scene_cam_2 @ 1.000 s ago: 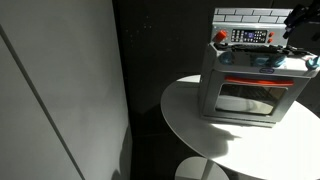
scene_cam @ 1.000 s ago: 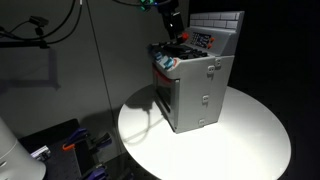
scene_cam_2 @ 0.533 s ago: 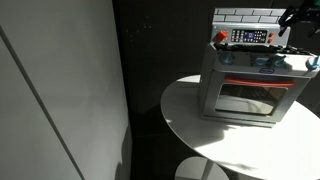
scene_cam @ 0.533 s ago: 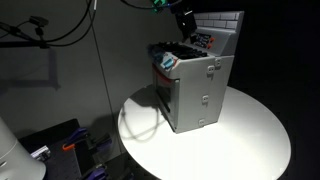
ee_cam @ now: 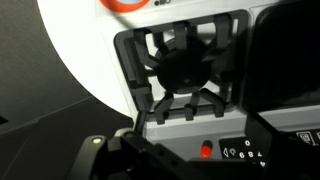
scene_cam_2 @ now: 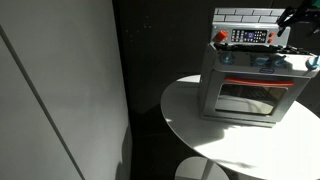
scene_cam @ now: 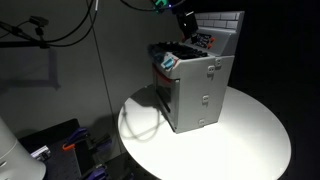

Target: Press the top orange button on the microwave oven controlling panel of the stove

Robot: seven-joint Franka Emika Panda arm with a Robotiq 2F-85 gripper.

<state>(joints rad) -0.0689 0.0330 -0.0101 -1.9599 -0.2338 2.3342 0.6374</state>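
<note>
Both exterior views share stove (scene_cam: 197, 92), wrist view close above burner (ee_cam: 185, 70)

A round white tabletop (scene_cam: 255, 140) catches hard light at 5 o'clock. A plain grey wall panel (scene_cam: 50, 90) stands at 9 o'clock, looping black cables (scene_cam: 62, 32) at 11, and a black backdrop (scene_cam: 285, 45) at 2.

Both exterior views are dim, with a black background and low detail. Light falls from above onto the white desk (scene_cam: 250, 135), which reads bright to near-overexposed. The stove (scene_cam: 195, 90) casts a soft shadow onto the desk at frame centre-left. In an exterior view, the wall (scene_cam_2: 60, 90) filling the left half is evenly lit grey, and the desk (scene_cam_2: 190, 105) is pale. In the wrist view, the desk (ee_cam: 80, 50) at upper left is blown out white, the burner grate (ee_cam: 190, 65) is slightly soft, and the bottom edge is dark and blurred.
</note>
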